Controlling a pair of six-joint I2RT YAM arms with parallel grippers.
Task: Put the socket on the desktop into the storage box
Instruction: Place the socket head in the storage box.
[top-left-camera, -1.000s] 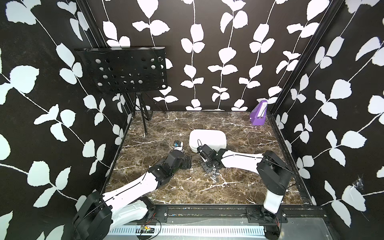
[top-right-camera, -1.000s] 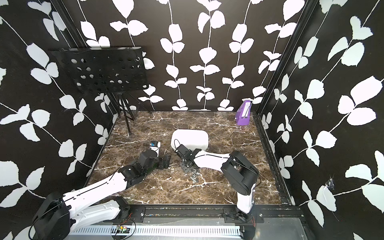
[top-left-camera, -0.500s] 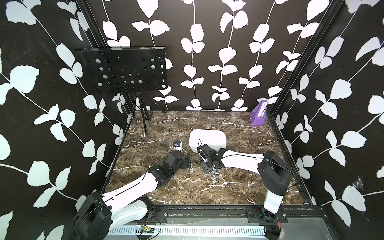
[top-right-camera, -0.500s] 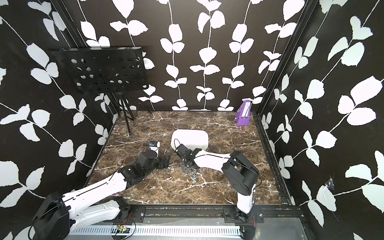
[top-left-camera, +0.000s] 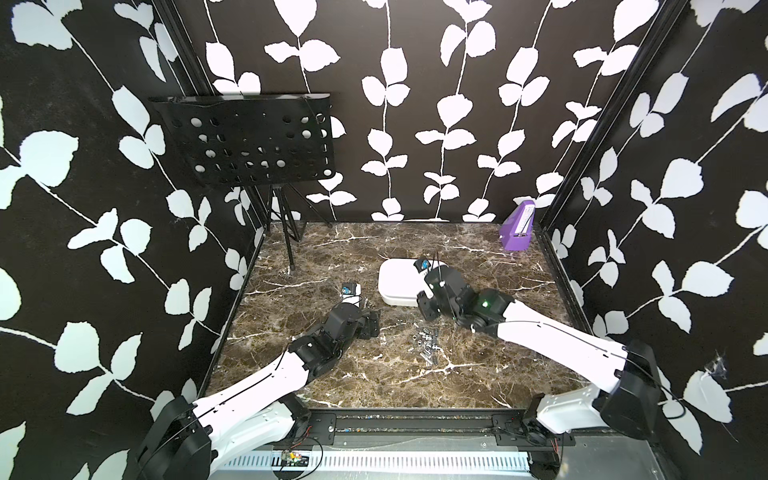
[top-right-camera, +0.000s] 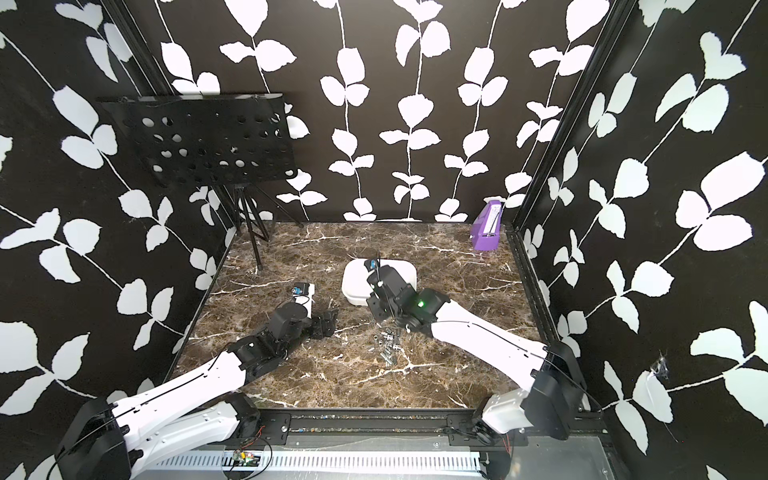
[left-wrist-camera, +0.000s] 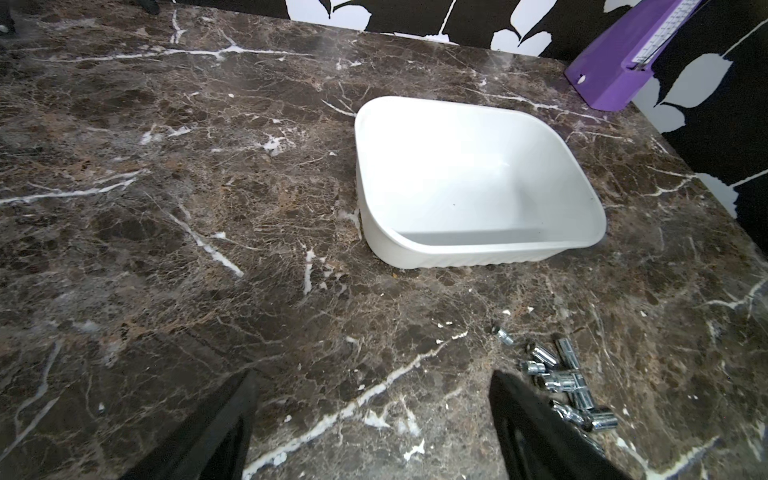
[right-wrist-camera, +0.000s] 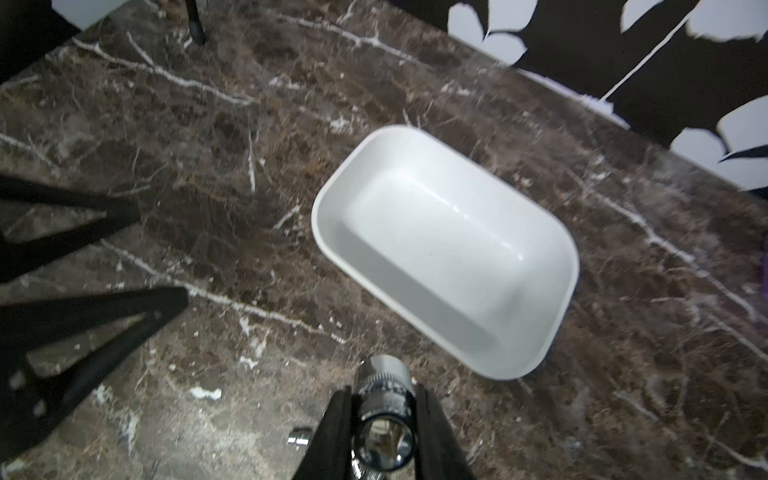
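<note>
Currently the socket (right-wrist-camera: 384, 415) sits between the jaws of the right gripper (right-wrist-camera: 382, 392), which are closed to a narrow gap on its round barrel; its open end faces the wrist camera. It is off the desktop (top-left-camera: 374, 386), just short of the box's (right-wrist-camera: 449, 257) near rim and not yet over it.

Handling, judged: chromed steel, rigid, small but dense, smooth and likely slippery. A knurled band rings the barrel, and that is the best place to grip. It is round, so it will roll if set down on its side. A short drop should not harm it, though it may bounce in the hard plastic box.

The box is white, shallow and empty. The pile (top-left-camera: 426, 345) of remaining sockets lies near the box's front side, and one stray socket (right-wrist-camera: 298, 438) lies apart from it. The left gripper (left-wrist-camera: 372, 376) hovers above the desktop in front of the box, jaws wide apart and holding nothing.

Surface: dark brown marble pattern, flat and hard. Behind the box stand a purple box (top-left-camera: 517, 232) in the far corner and a black stand (top-left-camera: 245, 141) to the other side. The walls are black with white leaf print.
</note>
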